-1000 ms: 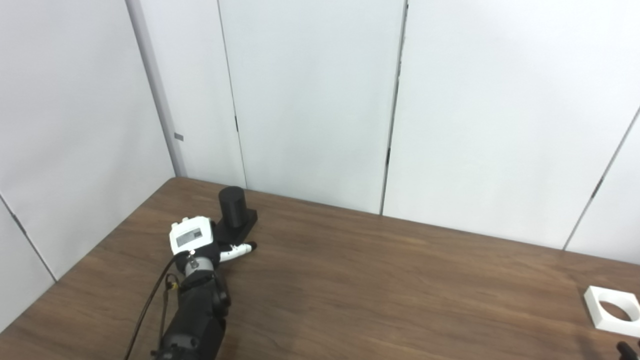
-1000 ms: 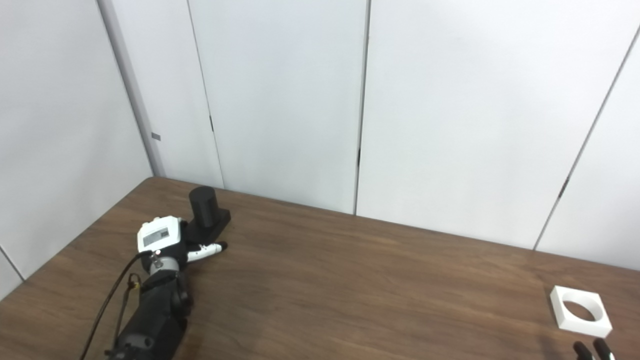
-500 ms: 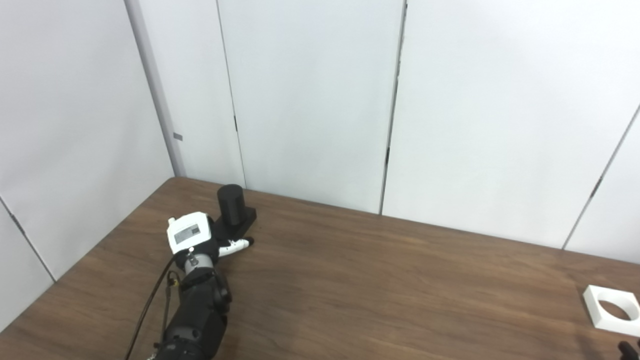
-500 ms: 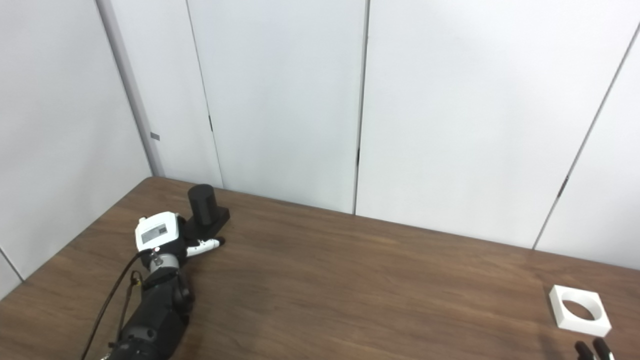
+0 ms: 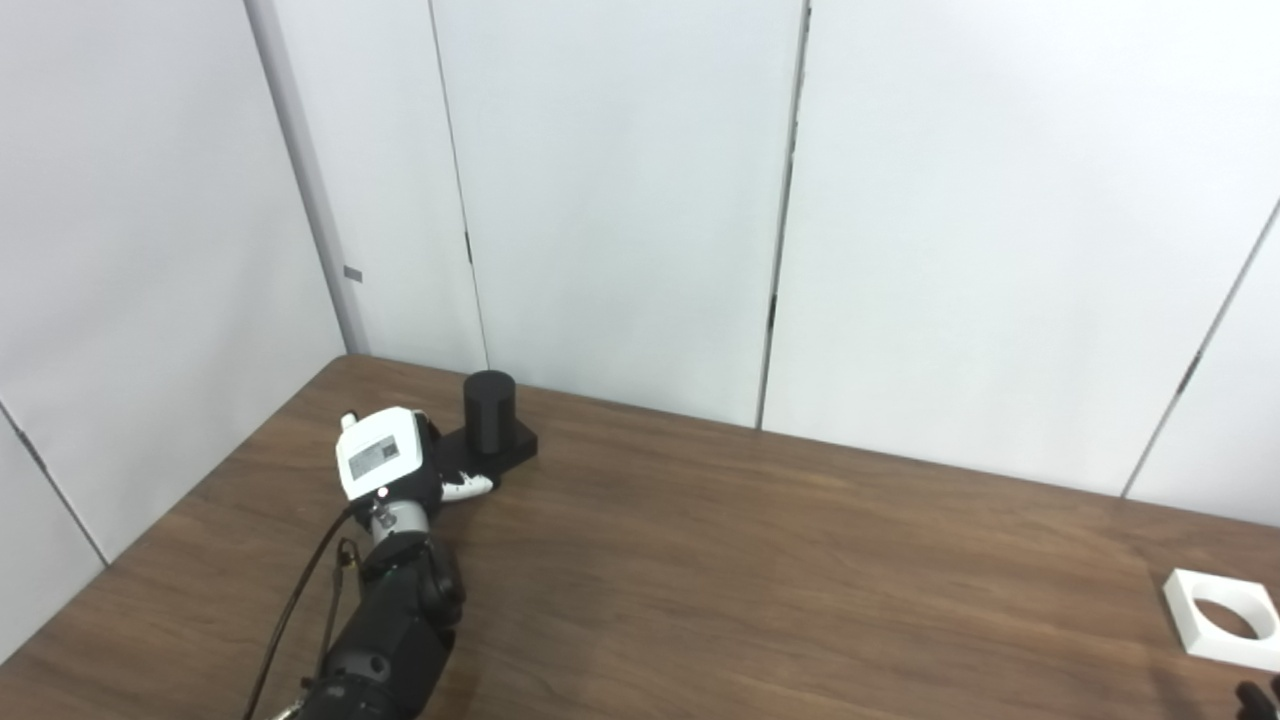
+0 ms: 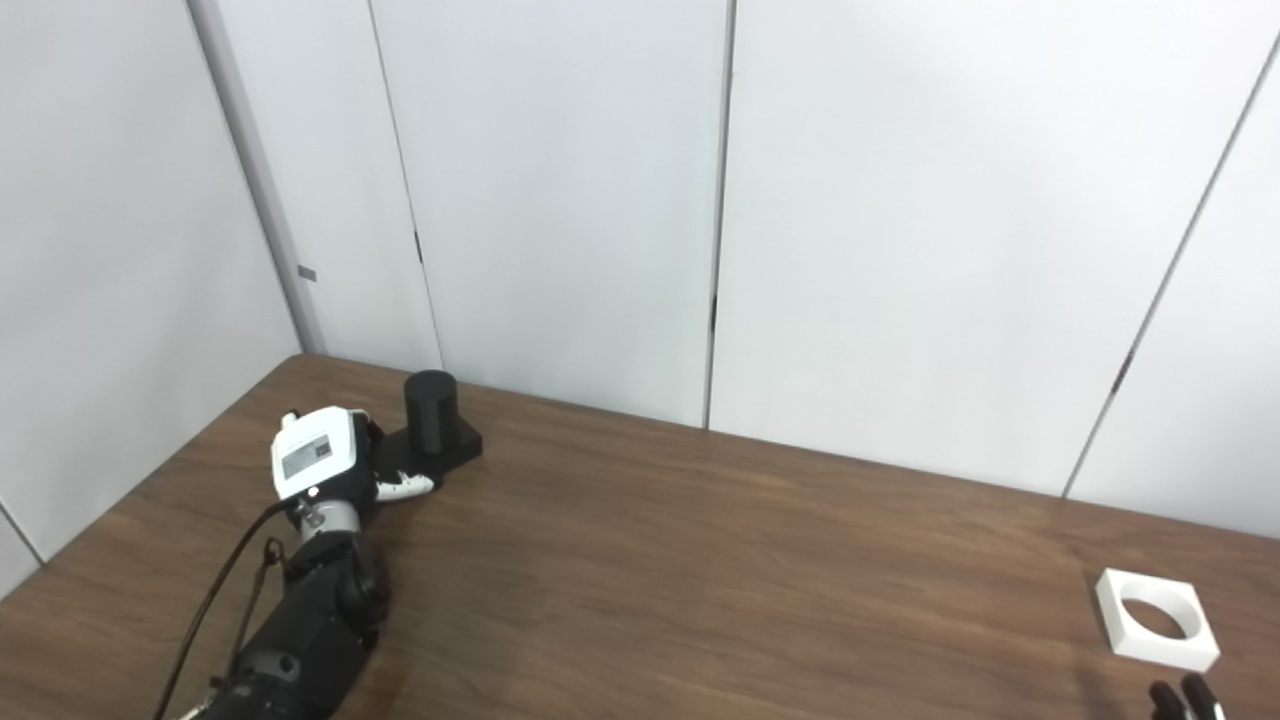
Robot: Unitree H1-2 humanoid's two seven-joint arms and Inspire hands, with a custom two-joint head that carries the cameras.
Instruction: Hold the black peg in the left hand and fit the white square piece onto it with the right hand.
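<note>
Fingers of the left hand reach under and around the base of the black peg at mid-left of the frame; contact looks made, but the back of the hand hides most of the wrap, so we can't tell whether the hold is a firm clamp or only a touch. Of the right hand we see only dark fingertips at the bottom right edge, holding nothing as far as we can see; spread or curled, we can't tell. White square piece lies flat on the table at lower right, just above those fingertips and well apart from the peg. Risks as we judge them: the peg stands close to the far left table edge, so a loose hold could push it further out or tip it when lifted; the tall cylinder on a flat base may rock in the hand; the white piece sits near the right border of both views, so the right hand's pickup could be partly out of sight; its round hole must meet the cylinder straight or it will jam. Count: one peg, one white piece, one table, two hands.
</note>
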